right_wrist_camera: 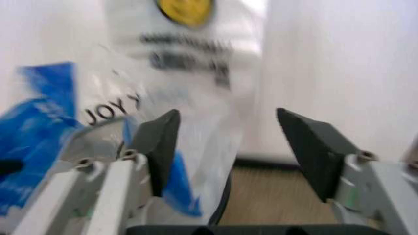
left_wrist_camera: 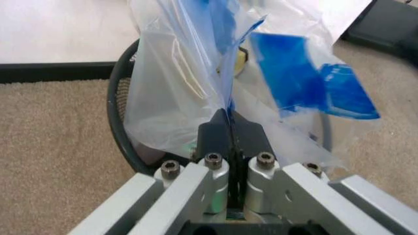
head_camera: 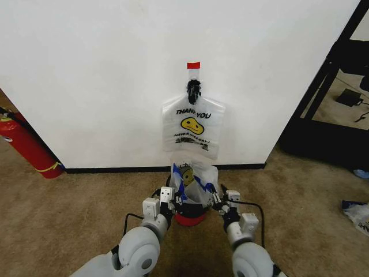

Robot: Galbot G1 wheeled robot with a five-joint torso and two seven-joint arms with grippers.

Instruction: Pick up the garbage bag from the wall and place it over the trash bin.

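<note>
The garbage bag (head_camera: 193,180) sits bunched over the mouth of the trash bin (head_camera: 190,218), which stands on the carpet just in front of the wall (head_camera: 104,75), directly below the black hook (head_camera: 194,90). A second, flat bag (head_camera: 192,127) of the same print hangs from that hook under a red tape strip (head_camera: 194,65); it is not the one being handled.

The left end effector (head_camera: 168,199) is at the bin's left rim, and the left wrist view shows its jaws pressed together on a pleat of the thin film, blue patches fanned out above and the bin's dark rim curving behind. The right end effector (right_wrist_camera: 225,147) is at the bin's right rim with its jaws spread wide; film lies against its left pad (right_wrist_camera: 160,142), but nothing is clamped between them.

The bag looks draped over the bin rather than stretched around it, so the task seems near its end but not settled. The risks as I judge them: with only one side pinched, a pull from the left arm could drag the whole bag off the rim or tip the light wire bin. The film is thin and could tear at the pinch. The open right jaws could also snag loose plastic.

A red fire extinguisher (head_camera: 26,144) stands well apart at the left along the wall.
</note>
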